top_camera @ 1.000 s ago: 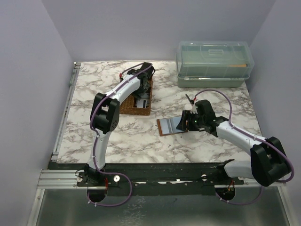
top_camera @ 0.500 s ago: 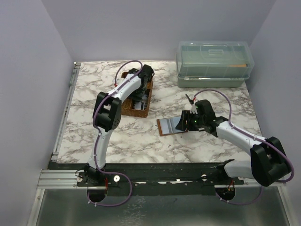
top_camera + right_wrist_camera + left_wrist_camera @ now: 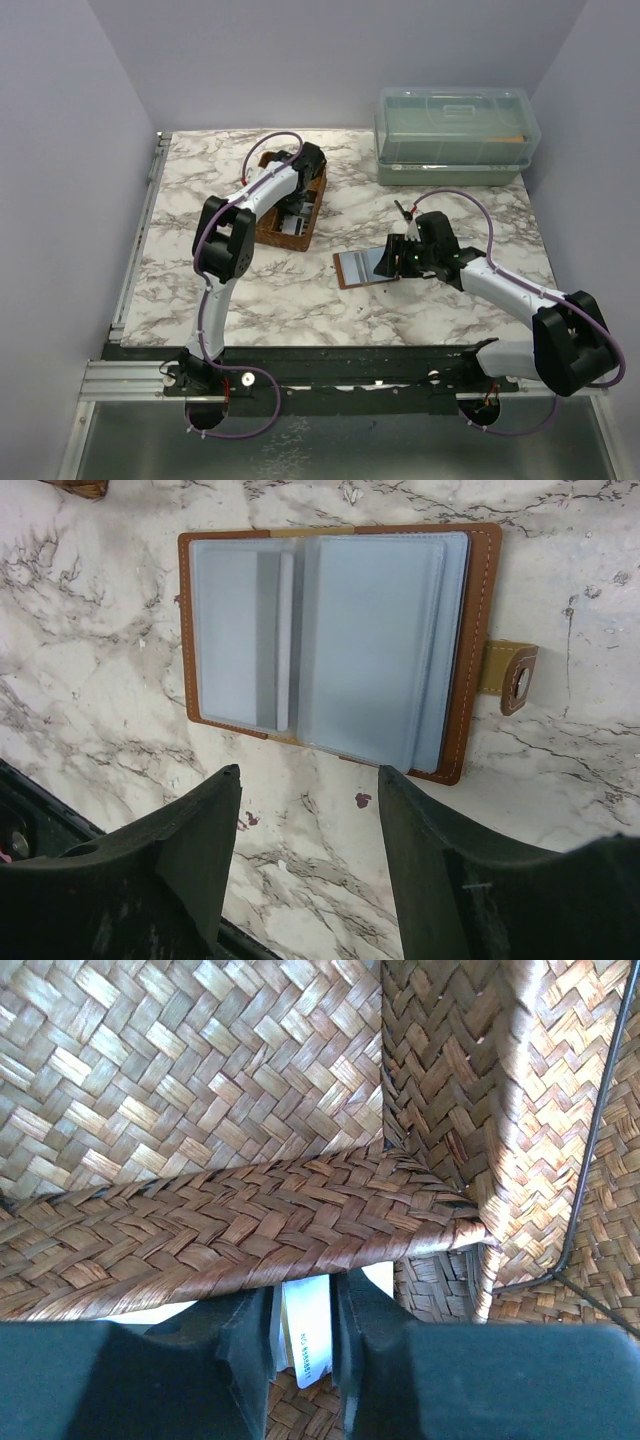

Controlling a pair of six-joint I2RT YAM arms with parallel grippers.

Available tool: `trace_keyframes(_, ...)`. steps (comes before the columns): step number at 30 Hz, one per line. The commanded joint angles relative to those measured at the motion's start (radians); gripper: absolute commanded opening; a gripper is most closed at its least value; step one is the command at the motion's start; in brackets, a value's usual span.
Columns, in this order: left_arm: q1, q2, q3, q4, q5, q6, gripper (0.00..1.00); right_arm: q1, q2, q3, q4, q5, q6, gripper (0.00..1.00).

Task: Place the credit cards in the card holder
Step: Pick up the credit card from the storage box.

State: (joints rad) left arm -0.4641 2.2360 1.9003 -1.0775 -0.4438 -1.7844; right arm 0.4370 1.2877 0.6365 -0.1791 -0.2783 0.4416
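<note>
The card holder (image 3: 362, 266) lies open on the marble table, brown with pale blue sleeves; in the right wrist view (image 3: 330, 645) its snap tab (image 3: 515, 672) sticks out to the right. My right gripper (image 3: 396, 258) is open and empty just at the holder's right edge, with its fingers spread in front of it in the right wrist view (image 3: 308, 775). My left gripper (image 3: 300, 203) reaches into the woven basket (image 3: 268, 225). In the left wrist view it (image 3: 305, 1305) is closing on a white credit card (image 3: 308, 1332), edge-on against the basket's inner divider (image 3: 250, 1230). More pale cards (image 3: 291, 224) lie in the basket.
A clear lidded plastic box (image 3: 455, 135) stands at the back right. Thin dark seams show in the basket's neighbouring compartment. Purple walls close in the table on three sides. The basket sits skewed on the table.
The left wrist has shifted slightly over the basket, and the basket has turned or tipped a little with it. The right arm and the card holder have not moved.
</note>
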Motion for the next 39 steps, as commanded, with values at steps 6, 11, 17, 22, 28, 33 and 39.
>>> trace_keyframes(6, 0.015, -0.034, -0.144, 0.153, -0.057, 0.581, 0.00, -0.005, -0.016, -0.018, 0.008, 0.011, -0.006, 0.61)
trace_keyframes(11, 0.013, -0.132, -0.301, 0.445, 0.094, 0.929, 0.00, -0.004, 0.002, -0.014, 0.010, 0.015, -0.004, 0.61)
trace_keyframes(17, 0.017, -0.249, -0.406, 0.637, 0.294, 1.193, 0.00, -0.005, 0.025, -0.009, 0.007, 0.023, -0.004, 0.60)
trace_keyframes(22, 0.037, -0.273, -0.377, 0.629, 0.363, 1.231, 0.00, -0.004, 0.040, -0.002, 0.001, 0.030, -0.004, 0.60)
trace_keyframes(28, 0.046, -0.314, -0.355, 0.618, 0.372, 1.258, 0.00, -0.005, 0.055, 0.002, -0.003, 0.031, -0.001, 0.60)
trace_keyframes(33, 0.048, -0.335, -0.325, 0.591, 0.393, 1.289, 0.00, -0.004, 0.069, 0.004, -0.003, 0.036, 0.001, 0.59)
trace_keyframes(39, 0.054, -0.349, -0.296, 0.556, 0.403, 1.285, 0.00, -0.005, 0.075, 0.006, -0.008, 0.038, 0.003, 0.59)
